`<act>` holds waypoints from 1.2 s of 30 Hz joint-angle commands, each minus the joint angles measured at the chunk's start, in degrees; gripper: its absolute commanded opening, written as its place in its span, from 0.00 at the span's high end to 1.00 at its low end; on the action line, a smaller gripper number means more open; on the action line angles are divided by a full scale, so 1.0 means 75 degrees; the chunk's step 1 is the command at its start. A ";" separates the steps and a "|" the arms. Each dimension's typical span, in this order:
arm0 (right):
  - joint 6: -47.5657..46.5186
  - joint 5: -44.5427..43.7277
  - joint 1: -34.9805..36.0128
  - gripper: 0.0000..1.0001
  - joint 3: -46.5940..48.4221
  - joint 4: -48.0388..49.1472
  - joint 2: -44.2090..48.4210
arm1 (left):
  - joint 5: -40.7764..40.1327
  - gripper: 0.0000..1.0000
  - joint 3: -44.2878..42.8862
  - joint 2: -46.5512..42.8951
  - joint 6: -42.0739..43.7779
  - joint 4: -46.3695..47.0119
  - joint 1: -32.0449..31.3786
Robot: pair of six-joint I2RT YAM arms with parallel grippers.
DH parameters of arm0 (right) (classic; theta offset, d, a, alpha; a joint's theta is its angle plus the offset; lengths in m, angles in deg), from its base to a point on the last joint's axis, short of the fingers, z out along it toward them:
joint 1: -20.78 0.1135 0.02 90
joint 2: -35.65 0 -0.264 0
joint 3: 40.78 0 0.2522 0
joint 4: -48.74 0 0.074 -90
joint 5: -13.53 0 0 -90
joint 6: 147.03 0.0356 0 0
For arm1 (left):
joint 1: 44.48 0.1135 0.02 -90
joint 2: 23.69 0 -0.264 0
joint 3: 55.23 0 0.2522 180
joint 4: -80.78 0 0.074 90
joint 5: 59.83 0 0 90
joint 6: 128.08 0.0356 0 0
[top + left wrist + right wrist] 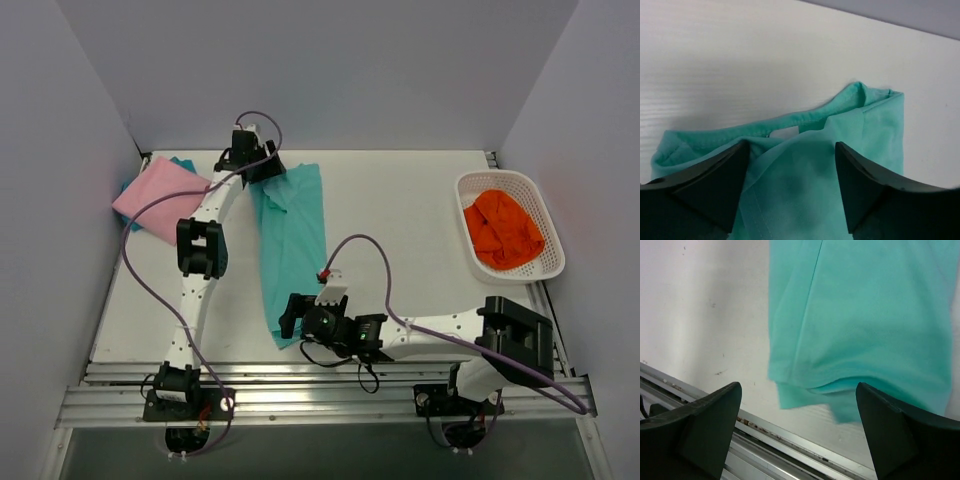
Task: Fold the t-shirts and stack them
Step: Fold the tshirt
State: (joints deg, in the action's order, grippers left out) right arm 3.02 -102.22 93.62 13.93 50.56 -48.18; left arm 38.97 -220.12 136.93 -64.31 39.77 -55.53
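Observation:
A mint-teal t-shirt (pixel 295 240) lies folded into a long narrow strip running from the back of the table toward the front. My left gripper (pixel 262 163) hovers open over its far collar end; in the left wrist view the collar (pixel 790 120) shows, and loose cloth (pixel 790 190) lies between the spread left gripper (pixel 790 165) fingers. My right gripper (pixel 290 318) stands open at the near hem. In the right wrist view that hem (pixel 840 390) lies flat just beyond the right gripper (pixel 798 390), ungripped. A pink t-shirt (pixel 155 195) rests at the back left.
A white lattice basket (pixel 510 177) at the right holds an orange garment (pixel 505 230). A bit of teal cloth (pixel 183 162) peeks from under the pink shirt. Metal rails (pixel 790 440) run along the table's near edge. Grey walls enclose the left, back and right.

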 commanded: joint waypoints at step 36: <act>-0.1433 0.0137 -0.2305 0.11 -0.1614 0.0135 0.2390 | -0.3973 0.12 1.2822 -1.1999 -0.2476 0.0339 -0.2895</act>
State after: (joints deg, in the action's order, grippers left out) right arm -7.39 -109.44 77.14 5.54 41.31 -30.28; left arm 14.40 -131.86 59.82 -72.05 37.10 -72.93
